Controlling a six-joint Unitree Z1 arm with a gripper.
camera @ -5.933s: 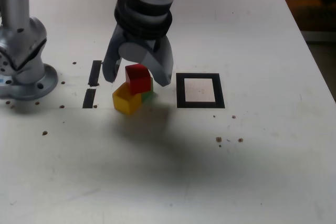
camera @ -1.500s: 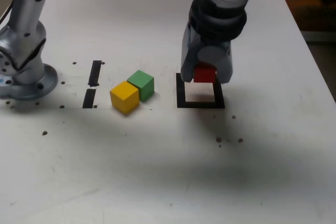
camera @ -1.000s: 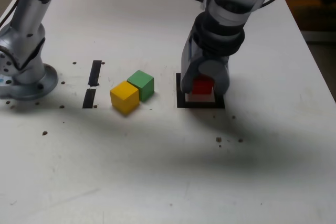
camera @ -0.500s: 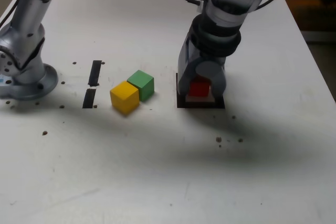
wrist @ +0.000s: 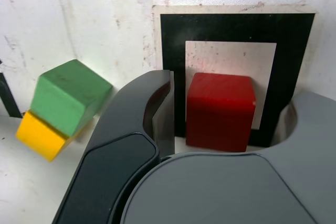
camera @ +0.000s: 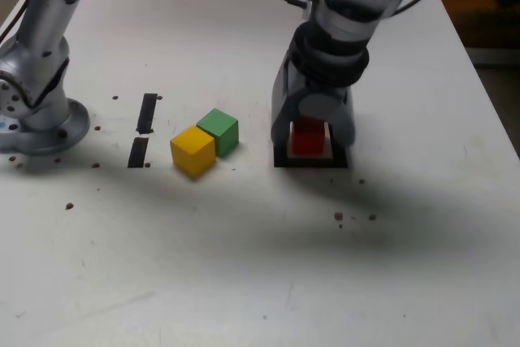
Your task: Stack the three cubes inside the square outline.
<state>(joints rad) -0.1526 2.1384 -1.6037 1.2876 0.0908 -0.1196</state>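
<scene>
The red cube [wrist: 220, 111] stands flat on the table [camera: 244, 266] inside the square outline [wrist: 173, 66], between the two fingers of the gripper [camera: 311, 134]. A cube has no long axis to speak of; in the wrist view its faces run close to parallel with the tape, turned only slightly, and its near lower edge overlaps the inner edge of the black frame on the side nearest the gripper body, so it sits off-centre within the white patch. The gripper is released: in the wrist view a clear gap shows between the dark finger [wrist: 142, 124] and the cube's side, and on the other side the grey finger also stands apart from it, so the jaws straddle the cube without gripping it. The arm [camera: 357, 6] comes down steeply from above in the exterior view, wrist pointing toward the table and fingertips low beside the cube, at the tape frame. The green cube [camera: 218, 130] and the yellow cube [camera: 192, 150] lie away from the gripper, on the dark finger's side, touching each other corner to side and both turned diagonally to the outline; the green one is nearer the gripper, the yellow beyond it. Farther out on that side are two short black tape strips [camera: 143, 129] and the arm's base [camera: 36, 111].
</scene>
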